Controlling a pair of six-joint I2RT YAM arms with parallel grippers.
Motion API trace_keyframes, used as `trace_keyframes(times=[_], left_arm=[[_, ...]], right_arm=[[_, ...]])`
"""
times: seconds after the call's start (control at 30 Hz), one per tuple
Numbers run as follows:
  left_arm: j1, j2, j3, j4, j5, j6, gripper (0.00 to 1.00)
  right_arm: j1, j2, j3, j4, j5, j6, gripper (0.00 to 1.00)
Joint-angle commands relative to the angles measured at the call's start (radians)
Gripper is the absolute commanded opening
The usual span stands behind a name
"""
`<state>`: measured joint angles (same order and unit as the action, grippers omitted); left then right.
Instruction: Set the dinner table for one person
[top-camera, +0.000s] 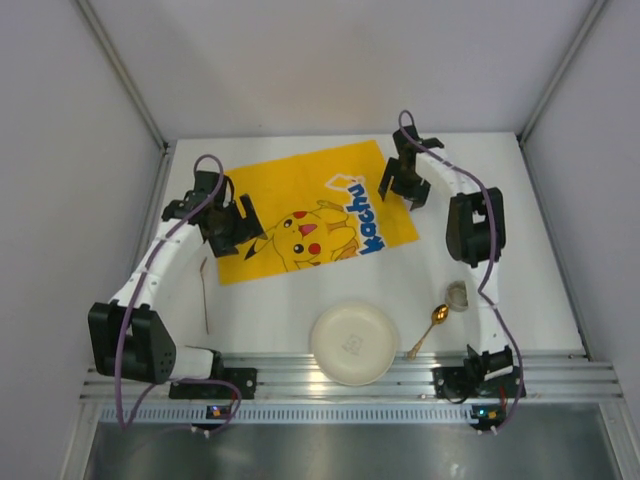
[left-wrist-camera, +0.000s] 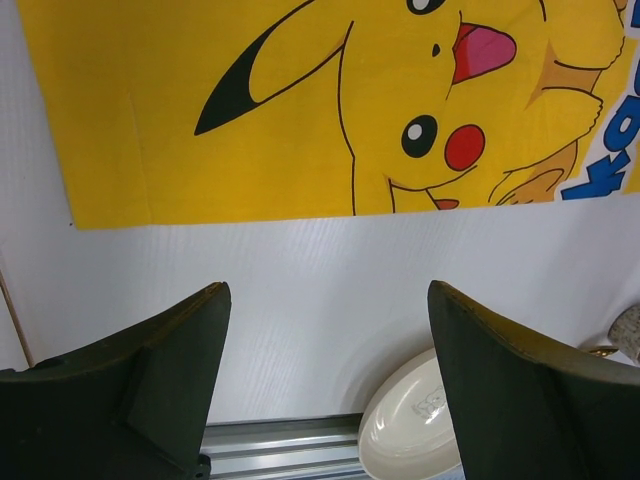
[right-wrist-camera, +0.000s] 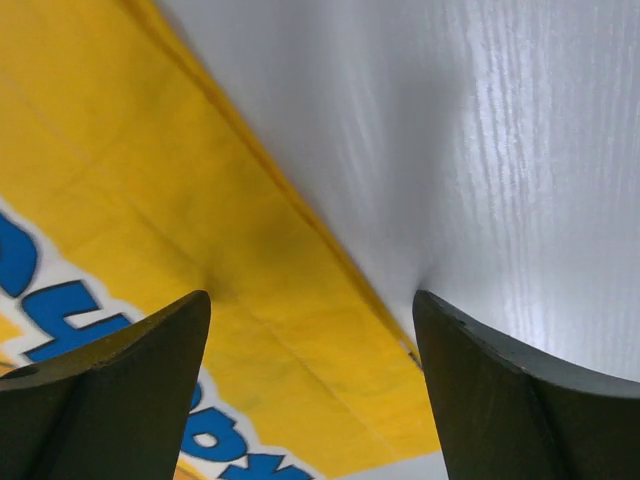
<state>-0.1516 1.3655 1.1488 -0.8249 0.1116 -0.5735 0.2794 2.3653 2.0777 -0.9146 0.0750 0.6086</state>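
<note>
Overhead, grey walls enclose the dinner table; left end effector and right end effector gape, apparently empty.

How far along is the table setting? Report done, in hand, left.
Done: the yellow cloth lies flat on the table. In hand: nothing; the left gripper and right gripper hover over its edges, fingers open. Left: the plate, spoon and thin stick lie off the cloth, unplaced.

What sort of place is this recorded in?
Probably a lab robot cell, not a home: plain panel walls box in the white dinner table, an aluminium rail runs along its near edge, and a Pikachu cloth and plate serve as props.
</note>
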Motion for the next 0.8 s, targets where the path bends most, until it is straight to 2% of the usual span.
trace_keyframes(times=[0.0,0.1,0.2,0.23,0.43,0.6,0.77], left_arm=[[-0.002,-0.031,-0.014,-0.016,-0.020,-0.002,0.85],[-0.002,-0.028,-0.011,-0.014,-0.021,-0.006,0.85],[-0.002,-0.028,-0.011,-0.017,-0.023,-0.006,0.84],[-0.002,-0.029,-0.012,-0.016,-0.023,-0.006,0.84],[-0.002,-0.026,-0.026,-0.016,-0.012,-0.012,0.84],[-0.002,-0.023,-0.024,-0.003,-0.012,0.000,0.85],[-0.002,0.007,-0.020,0.018,-0.009,0.023,0.84]], right_arm=[[0.023,0.061,0.060,-0.142,0.104,-0.065,0.82],[0.052,0.118,0.111,-0.200,0.146,-0.104,0.72],[0.066,0.140,0.092,-0.208,0.140,-0.107,0.52],[0.064,0.138,0.079,-0.204,0.135,-0.106,0.39],[0.043,0.094,0.024,-0.176,0.134,-0.098,0.00],[-0.035,-0.038,-0.167,-0.127,0.121,-0.061,0.00],[-0.083,-0.185,-0.352,-0.113,0.178,-0.070,0.00]])
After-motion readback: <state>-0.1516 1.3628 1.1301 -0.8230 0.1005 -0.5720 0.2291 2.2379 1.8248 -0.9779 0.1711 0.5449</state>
